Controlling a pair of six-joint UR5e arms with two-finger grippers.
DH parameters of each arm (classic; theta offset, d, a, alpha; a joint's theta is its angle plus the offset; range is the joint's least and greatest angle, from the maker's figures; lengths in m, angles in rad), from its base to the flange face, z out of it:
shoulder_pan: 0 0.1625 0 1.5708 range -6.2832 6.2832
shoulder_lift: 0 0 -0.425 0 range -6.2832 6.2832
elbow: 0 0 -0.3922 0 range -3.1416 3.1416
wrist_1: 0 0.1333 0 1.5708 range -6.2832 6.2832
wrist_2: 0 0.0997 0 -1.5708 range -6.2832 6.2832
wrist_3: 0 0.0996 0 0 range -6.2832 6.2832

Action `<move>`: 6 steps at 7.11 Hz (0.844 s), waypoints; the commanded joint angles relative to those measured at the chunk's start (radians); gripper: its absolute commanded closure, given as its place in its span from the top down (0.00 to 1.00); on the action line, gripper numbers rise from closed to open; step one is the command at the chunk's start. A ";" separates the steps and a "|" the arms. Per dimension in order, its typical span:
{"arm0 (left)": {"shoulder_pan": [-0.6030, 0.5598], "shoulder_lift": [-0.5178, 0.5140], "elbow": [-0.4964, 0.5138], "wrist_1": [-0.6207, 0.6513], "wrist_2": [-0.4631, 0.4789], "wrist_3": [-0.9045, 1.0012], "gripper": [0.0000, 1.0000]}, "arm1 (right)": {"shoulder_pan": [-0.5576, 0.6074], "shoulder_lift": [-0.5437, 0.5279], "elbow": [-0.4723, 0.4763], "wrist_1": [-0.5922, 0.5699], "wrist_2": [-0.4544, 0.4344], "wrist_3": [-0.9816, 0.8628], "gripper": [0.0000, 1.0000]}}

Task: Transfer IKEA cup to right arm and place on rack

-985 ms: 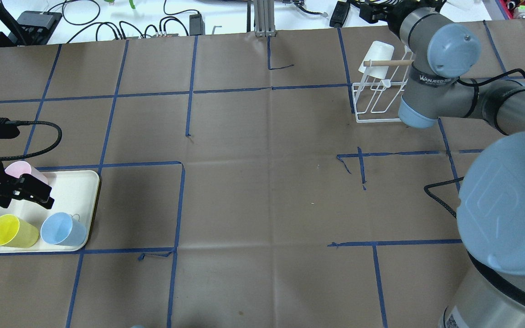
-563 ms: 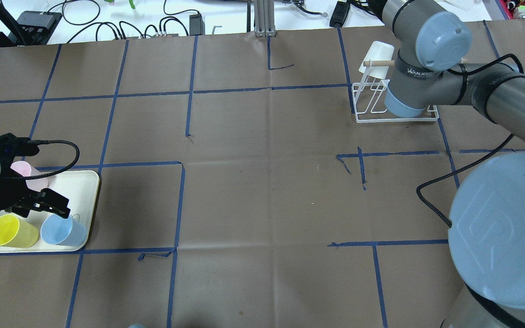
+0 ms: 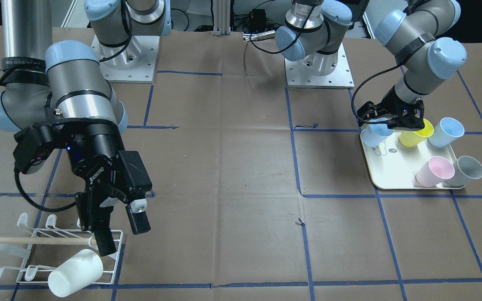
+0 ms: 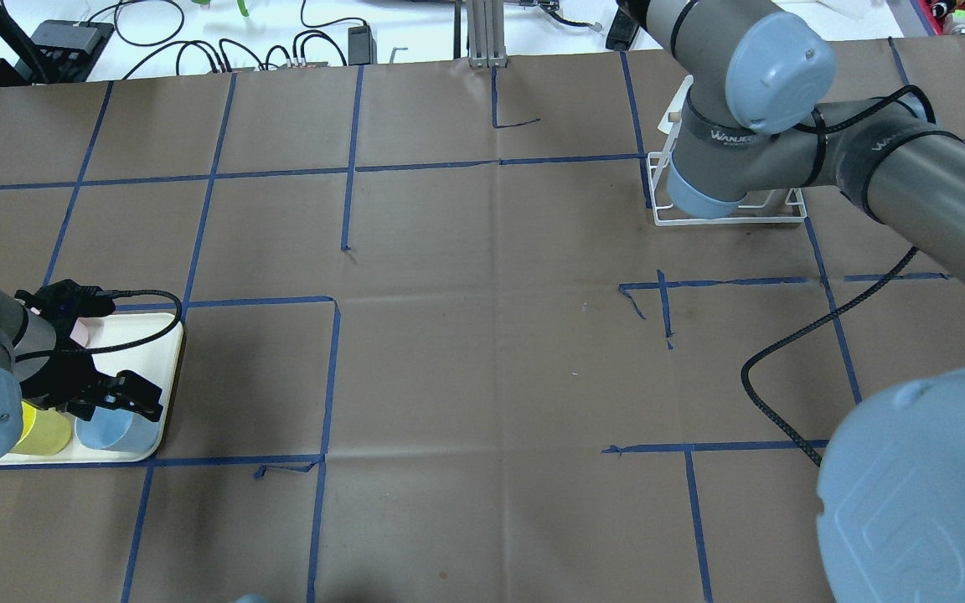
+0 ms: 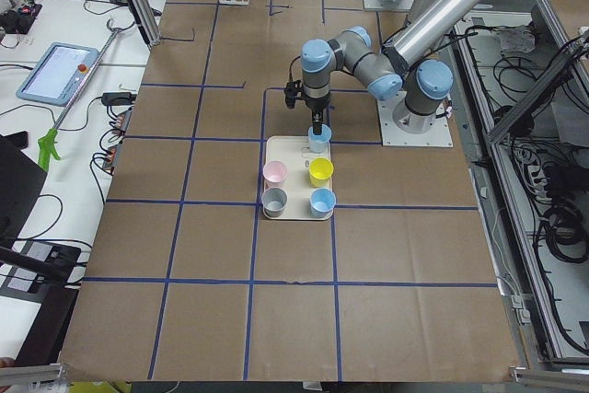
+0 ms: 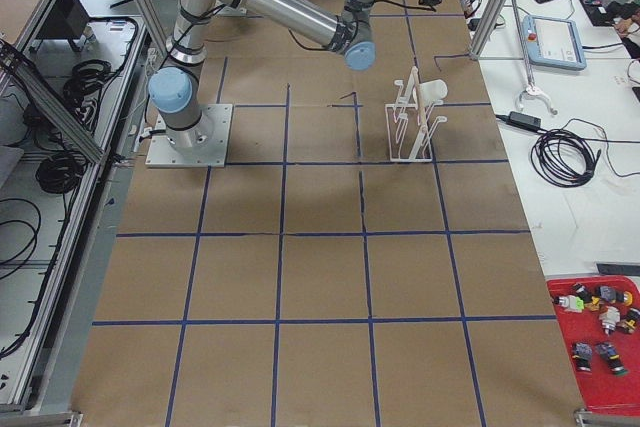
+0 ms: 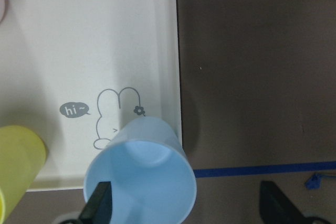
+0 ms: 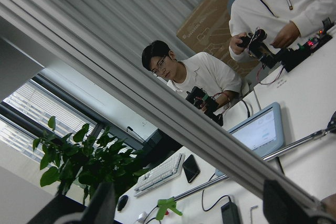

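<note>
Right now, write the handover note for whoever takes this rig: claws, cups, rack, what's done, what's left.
Left claw: open and low over the tray. Both fingers are still above the blue cup at the tray's corner; the cup is not gripped.
Right claw: open and empty, above the rack.
Done: a white cup sits tilted on the rack.
Left: probably close on the blue cup, lift it, pass it to the right claw and hang it on the rack. The yellow cup, pink cup, grey cup and second blue cup stand on the tray.
</note>
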 commanded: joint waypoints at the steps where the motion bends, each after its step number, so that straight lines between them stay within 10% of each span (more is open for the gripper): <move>1: 0.004 -0.009 -0.031 0.018 0.008 0.004 0.99 | 0.057 -0.013 0.012 0.005 -0.045 0.309 1.00; 2: 0.004 -0.009 -0.028 0.021 0.008 0.004 0.95 | 0.051 -0.030 0.091 -0.005 -0.039 0.394 1.00; 5: 0.006 -0.015 -0.019 0.021 0.089 0.000 0.00 | 0.054 -0.220 0.349 -0.011 -0.039 0.551 1.00; 6: 0.006 -0.014 -0.019 0.022 0.088 0.000 0.00 | 0.049 -0.231 0.378 -0.012 -0.034 0.551 1.00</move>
